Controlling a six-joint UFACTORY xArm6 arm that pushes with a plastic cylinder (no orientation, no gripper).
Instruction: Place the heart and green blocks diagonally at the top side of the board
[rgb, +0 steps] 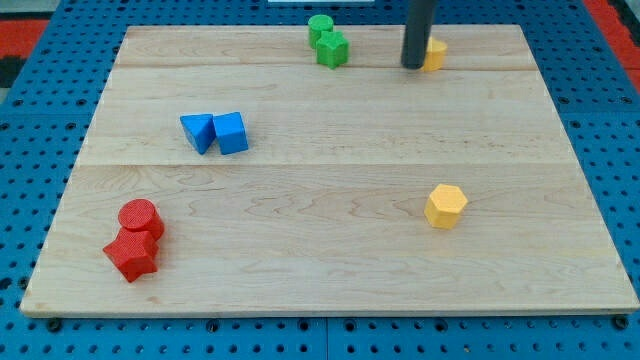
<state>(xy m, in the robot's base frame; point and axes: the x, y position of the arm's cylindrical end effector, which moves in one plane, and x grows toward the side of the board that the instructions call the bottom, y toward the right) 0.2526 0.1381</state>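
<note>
**Wooden table (330, 300), action all hanging out up at the view's top**

Looking at my tip (413, 66) planted near the top edge, touching or just about touching the left side of a small yellow block (436, 54). Can't really call its shape, being half hidden behind the rod. Tool-wise: just a plain dark rod, holding nothing, only leaning up against that yellow piece.

Sitting well to the view's left of it, also along the top: a green cylinder (320, 26) and a second green block (334, 49), touching each other, the second one lying lower and slightly right.

Chilling elsewhere: blue triangle (198, 132) and blue cube (231, 133) side by side left of centre, red cylinder (140, 217) pressing against a chunkier red block (131, 255) at bottom left, and a yellow hexagon (445, 206) sitting alone toward the right.
</note>
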